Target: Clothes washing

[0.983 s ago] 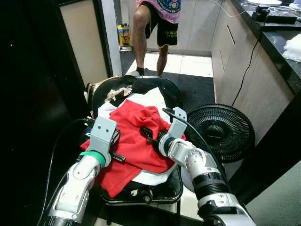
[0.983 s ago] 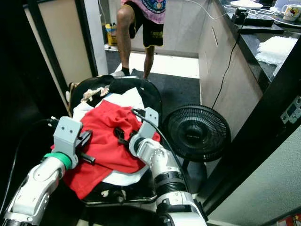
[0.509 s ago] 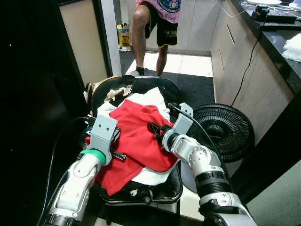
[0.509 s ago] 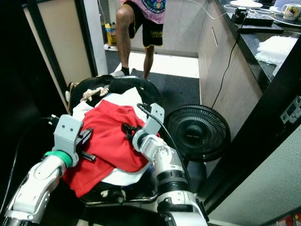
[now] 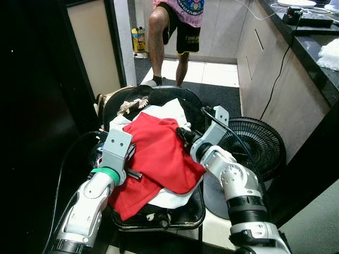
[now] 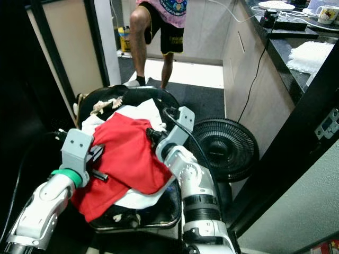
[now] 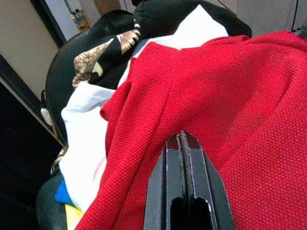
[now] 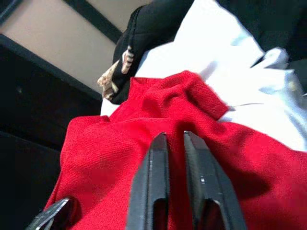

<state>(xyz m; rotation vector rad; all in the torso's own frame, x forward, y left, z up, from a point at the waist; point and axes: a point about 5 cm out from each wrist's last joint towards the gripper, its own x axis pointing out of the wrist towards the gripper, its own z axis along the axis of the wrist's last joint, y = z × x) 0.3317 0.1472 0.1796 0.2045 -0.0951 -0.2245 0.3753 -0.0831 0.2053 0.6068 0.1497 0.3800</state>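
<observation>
Head views: sharp, evenly lit; bright floor beyond the grippers, deep shadow left of the left gripper. Wrist views: red cloth crisp, near fingers slightly soft.

Two head cameras look forward and down at a clothes pile; both wrist cameras sit close above its red cloth.

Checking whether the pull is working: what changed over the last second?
The right gripper moved up and slightly to the robot's right. The left gripper stayed closed and empty at the garment's left side; the chair and white cloth stayed put.
</observation>
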